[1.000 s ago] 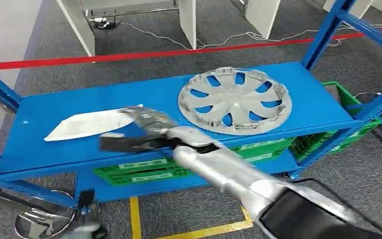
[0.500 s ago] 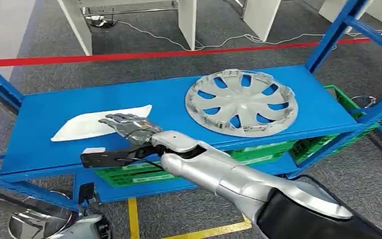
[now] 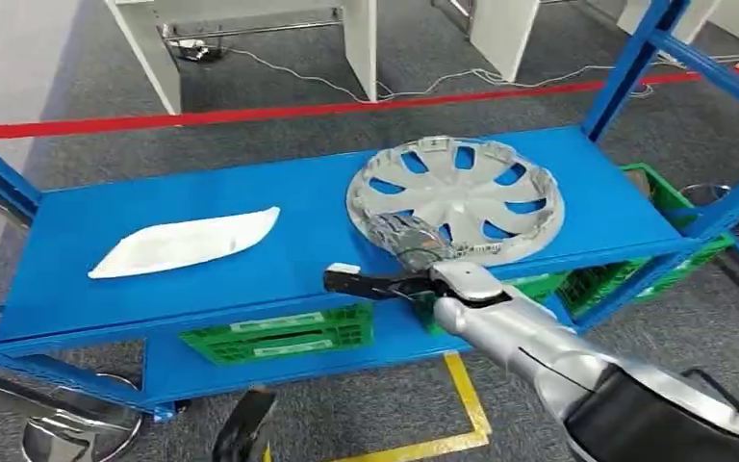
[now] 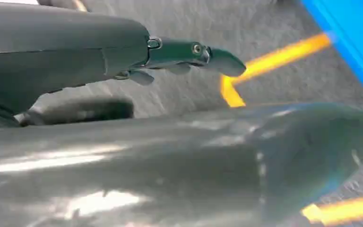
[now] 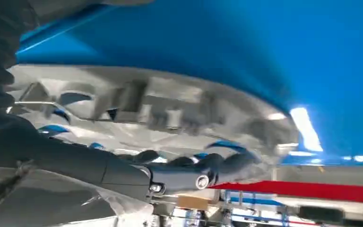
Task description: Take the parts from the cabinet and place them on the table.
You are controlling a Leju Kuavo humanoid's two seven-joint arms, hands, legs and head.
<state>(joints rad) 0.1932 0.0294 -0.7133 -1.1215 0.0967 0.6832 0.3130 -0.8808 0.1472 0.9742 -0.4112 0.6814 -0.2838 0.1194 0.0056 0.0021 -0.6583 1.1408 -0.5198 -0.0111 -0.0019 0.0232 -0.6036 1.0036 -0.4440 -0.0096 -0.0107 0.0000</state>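
hubcap [image 3: 457, 197]: 1 | white part [image 3: 185, 243]: 1 | right hand [image 3: 406, 243]: fingers spread at hubcap rim, gripping nothing | left hand: grip unclear

Honestly nothing readable here. The green crates [image 3: 279, 332] under the blue shelf [image 3: 77, 231] have pale label strips on their front, but the print's way too small and blurry to make out any letters or numbers.
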